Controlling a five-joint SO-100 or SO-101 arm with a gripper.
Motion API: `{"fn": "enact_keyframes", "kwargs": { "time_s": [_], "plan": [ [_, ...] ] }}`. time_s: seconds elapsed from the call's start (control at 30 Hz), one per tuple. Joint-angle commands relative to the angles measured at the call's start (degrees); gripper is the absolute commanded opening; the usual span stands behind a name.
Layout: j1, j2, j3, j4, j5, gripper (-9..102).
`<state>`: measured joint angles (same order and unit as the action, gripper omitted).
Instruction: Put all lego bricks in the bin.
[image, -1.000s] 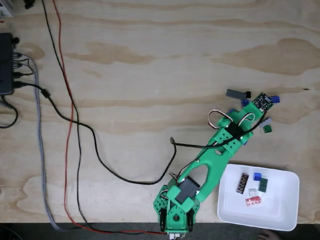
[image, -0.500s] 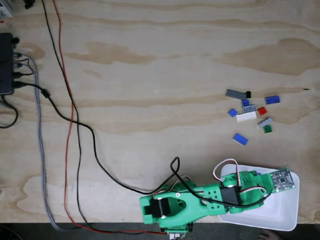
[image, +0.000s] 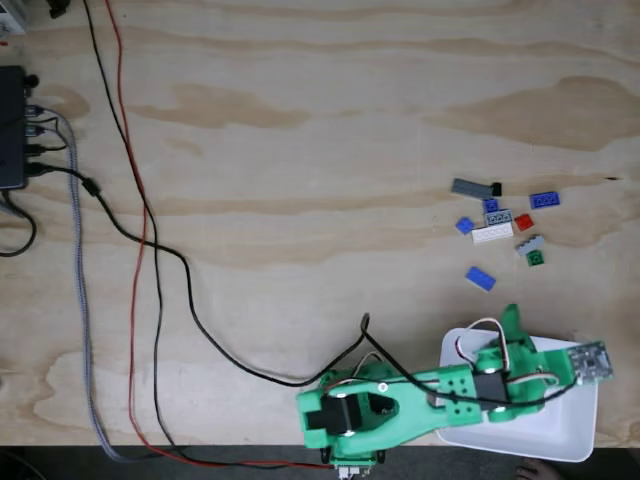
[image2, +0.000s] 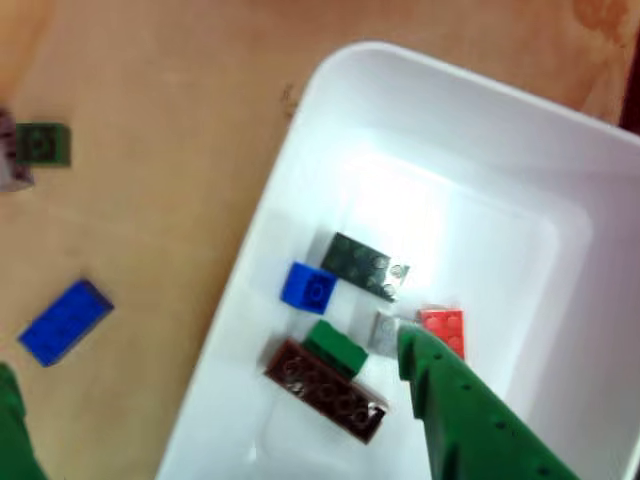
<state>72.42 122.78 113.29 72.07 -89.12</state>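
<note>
Green plastic arm (image: 400, 410) lies low across the near table edge in the fixed view, its gripper (image: 530, 350) over the white bin (image: 570, 435). From the other view, one green finger (image2: 450, 400) hangs over the bin (image2: 480, 130), its tip just beside a red brick (image2: 443, 328) and a grey one (image2: 384, 331); the jaws stand wide open. Brown (image2: 325, 390), green (image2: 335, 347), blue (image2: 308, 286) and dark green (image2: 365, 265) bricks lie inside too. Farther off, a cluster of loose bricks (image: 500, 225) rests on the wooden table (image: 300, 150), well apart from the bin.
</note>
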Motion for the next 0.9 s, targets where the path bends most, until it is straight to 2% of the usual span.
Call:
{"fn": "enact_keyframes", "kwargs": {
  "time_s": [0.0,0.1,0.23,0.33,0.6,0.77,0.83,0.87],
  "plan": [
    [-19.0,-8.0,-8.0,-1.7,2.2,43],
    [-21.2,-15.0,-3.3,-12.2,-3.1,42],
    [-21.4,-22.0,7.5,-29.7,-10.5,36],
    [-19.8,-23.5,14.0,-37.4,-15.3,35],
    [-18.7,-27.2,20.0,-48.0,-18.0,31],
    [-19.7,-28.6,20.5,-49.3,-17.8,9],
    [-20.0,-28.6,21.4,-49.5,-17.9,8],
    [-20.2,-28.4,22.1,-49.7,-18.0,11]
  ]
}}
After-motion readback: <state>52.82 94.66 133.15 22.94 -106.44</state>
